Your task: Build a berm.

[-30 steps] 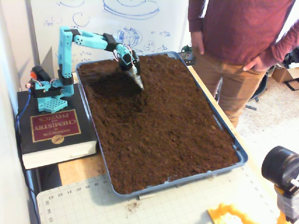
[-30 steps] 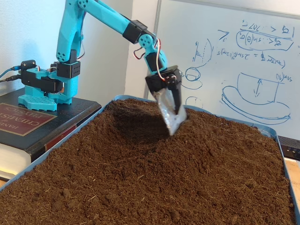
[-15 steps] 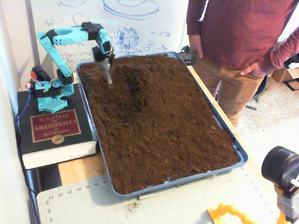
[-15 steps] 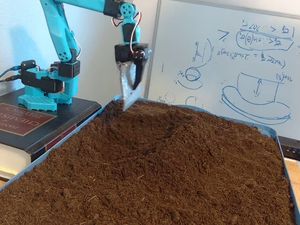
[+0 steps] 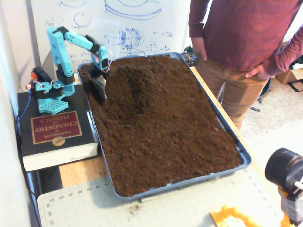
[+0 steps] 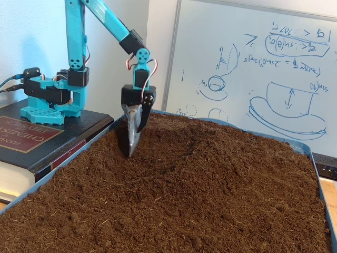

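My grey, tapered two-finger gripper [image 6: 131, 147] points straight down, jaws pressed together around nothing, its tip touching the loose dark brown soil near the left wall of the blue plastic tray [image 5: 227, 135] in the high fixed view. The berm [image 6: 210, 142], a low ridge of crumbly soil, rises just to the right at the whiteboard end. To do this stroke well, I should sink the tip shallowly and sweep toward that ridge, pushing soil up its slope, not scattering it over the tray's wall.
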`<state>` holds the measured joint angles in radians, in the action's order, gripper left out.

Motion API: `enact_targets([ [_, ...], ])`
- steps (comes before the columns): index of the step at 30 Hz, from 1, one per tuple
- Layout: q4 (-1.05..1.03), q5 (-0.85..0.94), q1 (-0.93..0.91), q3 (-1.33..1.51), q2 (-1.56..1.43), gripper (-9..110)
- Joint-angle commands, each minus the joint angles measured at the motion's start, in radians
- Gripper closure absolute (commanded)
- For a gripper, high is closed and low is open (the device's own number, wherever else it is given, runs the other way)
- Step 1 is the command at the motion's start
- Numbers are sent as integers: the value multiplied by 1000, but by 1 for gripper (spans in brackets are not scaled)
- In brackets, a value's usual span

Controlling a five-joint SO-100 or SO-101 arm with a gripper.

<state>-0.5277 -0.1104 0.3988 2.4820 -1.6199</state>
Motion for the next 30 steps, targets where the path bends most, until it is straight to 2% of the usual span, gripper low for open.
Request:
enact_targets([
  [1,222,-9,12,48,100,101],
  [5,402,-21,8,54,170,101],
  [9,482,-114,-37,-5,141,101],
  [14,482,-189,-81,-100,123,101],
  [20,482,-178,-146,-161,118,101],
  [30,482,-176,-141,-252,67,101],
])
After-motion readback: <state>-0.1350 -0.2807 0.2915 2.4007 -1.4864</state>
